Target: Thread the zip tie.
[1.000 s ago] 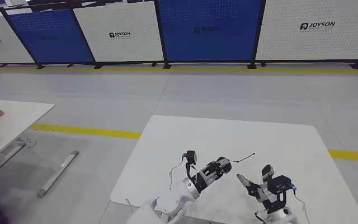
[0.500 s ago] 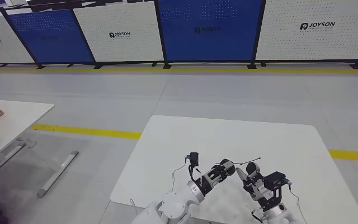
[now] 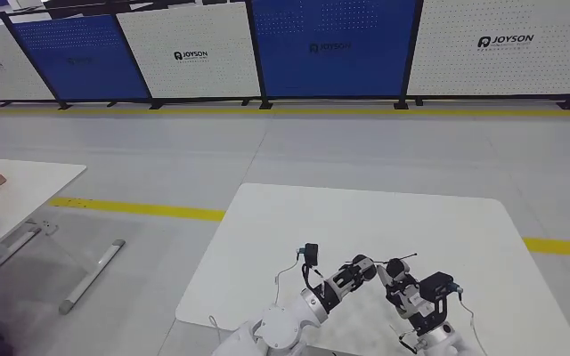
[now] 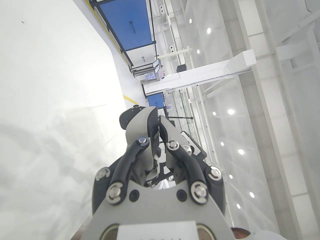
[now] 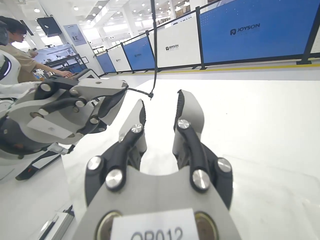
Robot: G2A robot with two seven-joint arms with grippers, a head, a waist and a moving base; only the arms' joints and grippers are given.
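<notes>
Black and thin, the zip tie (image 3: pixel 403 257) in the top view is held above the white table (image 3: pixel 356 214) near its front edge. It juts from the left gripper (image 3: pixel 367 265) past the right gripper (image 3: pixel 390 267).

Left wrist view: the left gripper (image 4: pixel 159 122) is pinched tight on the zip tie (image 4: pixel 182 117), and a short straight length shows beyond the fingers.

Right wrist view: the right gripper (image 5: pixel 161 98) has its fingers spread apart. The small head of the zip tie (image 5: pixel 150 95) sits just beyond their tips, with the strap rising straight up.
</notes>
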